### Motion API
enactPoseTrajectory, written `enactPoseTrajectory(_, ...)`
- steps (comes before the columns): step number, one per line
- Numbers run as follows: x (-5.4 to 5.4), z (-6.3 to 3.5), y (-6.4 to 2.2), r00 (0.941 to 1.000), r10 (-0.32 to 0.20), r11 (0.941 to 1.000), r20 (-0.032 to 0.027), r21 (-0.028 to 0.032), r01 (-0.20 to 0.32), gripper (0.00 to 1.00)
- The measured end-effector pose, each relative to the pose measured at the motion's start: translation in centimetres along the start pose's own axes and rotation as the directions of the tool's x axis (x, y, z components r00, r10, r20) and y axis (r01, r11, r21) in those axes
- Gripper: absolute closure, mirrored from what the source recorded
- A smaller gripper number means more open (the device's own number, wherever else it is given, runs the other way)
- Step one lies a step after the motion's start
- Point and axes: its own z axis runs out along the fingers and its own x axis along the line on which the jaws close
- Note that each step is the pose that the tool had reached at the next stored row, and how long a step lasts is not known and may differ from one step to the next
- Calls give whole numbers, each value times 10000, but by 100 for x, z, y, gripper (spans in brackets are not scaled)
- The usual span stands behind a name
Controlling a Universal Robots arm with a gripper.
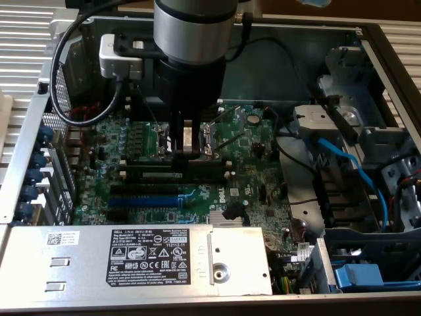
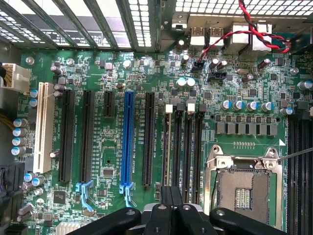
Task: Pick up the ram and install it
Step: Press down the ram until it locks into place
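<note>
Judging by how things lie, the job looks nearly done: the ram (image 1: 176,176) sits flat along one of the long black slots on the motherboard (image 1: 243,191), just beside the blue slot (image 1: 141,199), and whether it is fully clicked home cannot be told. Straight above it the arm comes down vertically, wrist pointing at the board, with the gripper (image 1: 187,153) pressed together and nothing pinched between its fingers, its tips close over the stick.

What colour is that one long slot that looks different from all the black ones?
Bright blue. The expansion slot shows best in the wrist view.
</note>
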Motion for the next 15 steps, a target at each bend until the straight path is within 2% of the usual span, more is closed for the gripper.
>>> enactPoseTrajectory(15, -1, 11, 0, 10000, -15, 10000, 4, 3, 15, 90)
